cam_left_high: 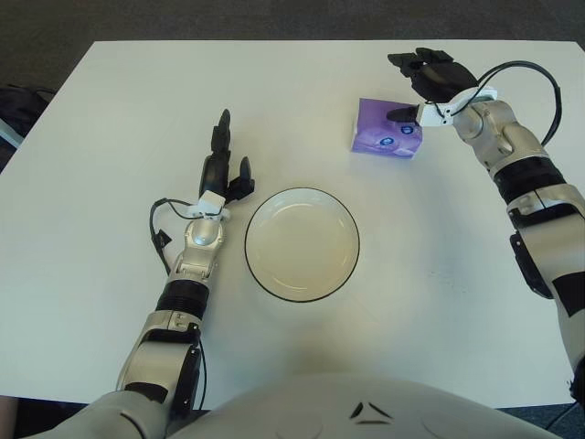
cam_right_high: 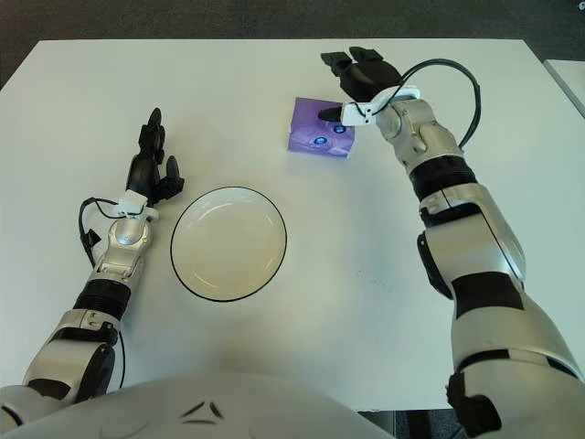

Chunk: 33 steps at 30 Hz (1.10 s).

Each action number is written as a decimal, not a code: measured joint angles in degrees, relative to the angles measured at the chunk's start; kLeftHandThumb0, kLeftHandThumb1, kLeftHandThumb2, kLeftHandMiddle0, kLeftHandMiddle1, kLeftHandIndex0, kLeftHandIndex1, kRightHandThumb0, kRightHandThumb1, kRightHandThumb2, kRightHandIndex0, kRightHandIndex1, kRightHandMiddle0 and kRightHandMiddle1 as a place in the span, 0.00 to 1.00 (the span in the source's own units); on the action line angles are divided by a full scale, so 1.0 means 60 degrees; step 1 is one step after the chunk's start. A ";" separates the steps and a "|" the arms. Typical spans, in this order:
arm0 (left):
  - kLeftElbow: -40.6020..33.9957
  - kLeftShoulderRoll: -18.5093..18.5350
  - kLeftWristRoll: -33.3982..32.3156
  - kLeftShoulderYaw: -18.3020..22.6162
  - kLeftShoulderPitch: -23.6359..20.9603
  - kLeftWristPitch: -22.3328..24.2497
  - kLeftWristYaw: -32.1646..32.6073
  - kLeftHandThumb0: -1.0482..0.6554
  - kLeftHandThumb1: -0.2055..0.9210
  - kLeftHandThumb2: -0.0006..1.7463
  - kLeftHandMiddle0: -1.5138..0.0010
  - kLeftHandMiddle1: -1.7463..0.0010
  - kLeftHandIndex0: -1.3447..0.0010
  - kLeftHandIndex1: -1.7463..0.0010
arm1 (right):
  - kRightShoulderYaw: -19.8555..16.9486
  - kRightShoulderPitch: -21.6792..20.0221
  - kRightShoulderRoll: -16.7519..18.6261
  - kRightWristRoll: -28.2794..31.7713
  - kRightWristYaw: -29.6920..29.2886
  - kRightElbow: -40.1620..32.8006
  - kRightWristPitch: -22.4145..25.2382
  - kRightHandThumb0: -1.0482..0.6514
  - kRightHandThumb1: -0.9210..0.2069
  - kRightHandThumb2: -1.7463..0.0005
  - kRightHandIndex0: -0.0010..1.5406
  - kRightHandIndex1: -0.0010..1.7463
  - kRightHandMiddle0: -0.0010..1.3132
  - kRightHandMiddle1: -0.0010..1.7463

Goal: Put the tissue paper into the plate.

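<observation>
The small purple tissue pack with white printing [cam_left_high: 387, 128] lies flat on the white table [cam_left_high: 110, 101], far and right of the round cream plate with a dark rim [cam_left_high: 303, 243] — well apart from it, with bare table between them. The plate holds nothing, so the task is judged to be at the reaching stage.

The right hand [cam_left_high: 430, 80] hovers at the far right corner of the pack, fingers spread and holding nothing; one dark digit reaches leftward over the pack's top, and whether it actually touches the wrapper cannot be told.

The main risk is a poor grip. The hand sits over a corner rather than over the middle, so closing from here may pinch only the edge, and the soft, slick wrapper could slide out or swing as it is lifted. A digit pressing on the top could also push the light pack leftward across the smooth table instead of catching it — leaving the fingers to shut on air.

The carry toward the near left is fairly long; a loose hold could drop the pack short of the plate or on its rim.

The left hand [cam_left_high: 223, 169] shows just left of the plate, fingers extended, idle.
</observation>
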 measured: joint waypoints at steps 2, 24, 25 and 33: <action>0.0000 0.0000 0.0001 0.0000 -0.0001 -0.0002 0.0001 0.13 1.00 0.51 0.92 1.00 1.00 0.86 | 0.0000 0.0019 0.0000 0.0000 0.0019 -0.0042 0.0000 0.14 0.00 0.65 0.03 0.02 0.00 0.10; -0.0005 -0.0001 -0.0001 0.0000 -0.0002 -0.0007 0.0001 0.13 1.00 0.51 0.91 0.99 1.00 0.83 | 0.0073 0.0329 0.0023 -0.0011 0.0033 -0.0007 0.0040 0.12 0.00 0.66 0.02 0.01 0.00 0.11; -0.0005 -0.0002 -0.0001 0.0000 -0.0002 -0.0007 0.0001 0.13 1.00 0.51 0.91 0.99 1.00 0.83 | 0.0080 0.0329 0.0026 -0.0011 0.0033 0.0005 0.0040 0.12 0.00 0.66 0.02 0.01 0.00 0.11; -0.0005 -0.0003 -0.0002 0.0000 -0.0002 -0.0007 0.0001 0.13 1.00 0.51 0.91 0.99 1.00 0.83 | 0.0217 0.0329 0.0093 -0.0015 0.0032 0.0200 0.0034 0.12 0.00 0.67 0.01 0.01 0.00 0.10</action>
